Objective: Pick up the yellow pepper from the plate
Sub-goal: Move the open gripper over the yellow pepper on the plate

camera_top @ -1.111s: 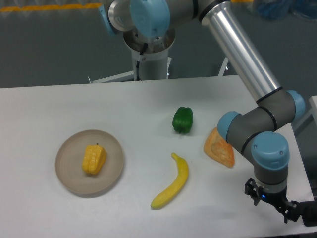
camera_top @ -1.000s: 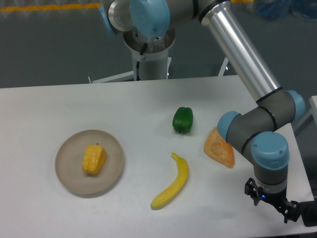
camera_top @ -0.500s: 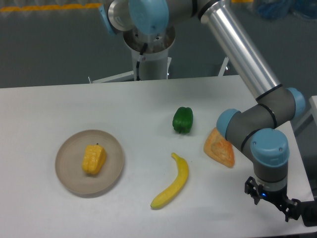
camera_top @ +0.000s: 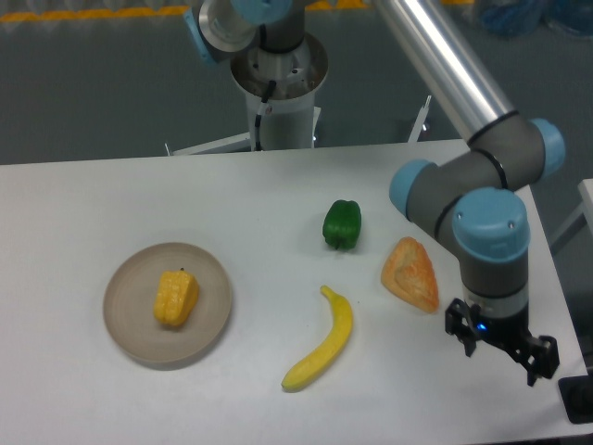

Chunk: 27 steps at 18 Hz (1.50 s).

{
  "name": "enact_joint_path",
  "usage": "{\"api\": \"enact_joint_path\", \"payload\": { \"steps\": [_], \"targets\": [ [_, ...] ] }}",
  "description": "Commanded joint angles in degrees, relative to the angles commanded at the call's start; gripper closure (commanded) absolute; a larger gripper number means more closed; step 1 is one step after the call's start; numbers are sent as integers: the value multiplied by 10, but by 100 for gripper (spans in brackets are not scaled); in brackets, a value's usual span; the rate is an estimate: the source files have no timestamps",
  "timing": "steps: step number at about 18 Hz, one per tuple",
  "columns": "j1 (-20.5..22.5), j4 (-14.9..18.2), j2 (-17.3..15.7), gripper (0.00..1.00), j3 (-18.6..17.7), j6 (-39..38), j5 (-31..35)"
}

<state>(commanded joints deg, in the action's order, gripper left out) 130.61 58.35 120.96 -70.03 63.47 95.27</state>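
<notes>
Yellow pepper: being carried by the plate, untouched.
Gripper: being held far right; fingers open.

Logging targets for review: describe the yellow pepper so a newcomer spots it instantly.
On the white table's left side sits a round beige plate. The small blocky yellow-orange ribbed pepper lies on it, unlike the long curved banana on the bare tabletop.

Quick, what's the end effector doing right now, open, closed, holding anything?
End effector: holds nothing; it hangs over the table's right side, far from the yellow pepper on the plate. It is open.
</notes>
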Motion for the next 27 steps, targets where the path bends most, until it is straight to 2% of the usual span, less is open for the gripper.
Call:
{"api": "enact_joint_path", "payload": {
  "steps": [2, 5, 8, 11, 14, 15, 16, 17, 18, 22, 24, 27],
  "targets": [
    [-4, 36, -55, 0, -47, -54, -27],
    [-8, 80, -112, 0, -97, -139, -97],
    [-37, 88, -145, 0, -129, -220, -139],
    [-71, 77, -179, 0, -194, -278, -163],
    [-125, 49, -191, 0, -240, -326, -163],
    [-134, 34, -196, 0, -253, -344, -163],
    [-154, 7, -196, 0, -272, -368, -162],
    [-185, -10, -195, 0, -288, -384, -157],
    [-199, -21, -194, 0, -299, -394, -156],
    [-243, -57, -176, 0, -316, -435, -154],
    [-262, -61, -172, 0, -318, -448, -152],
    [-286, -74, -147, 0, -318, -448, -125]
  ]
}}
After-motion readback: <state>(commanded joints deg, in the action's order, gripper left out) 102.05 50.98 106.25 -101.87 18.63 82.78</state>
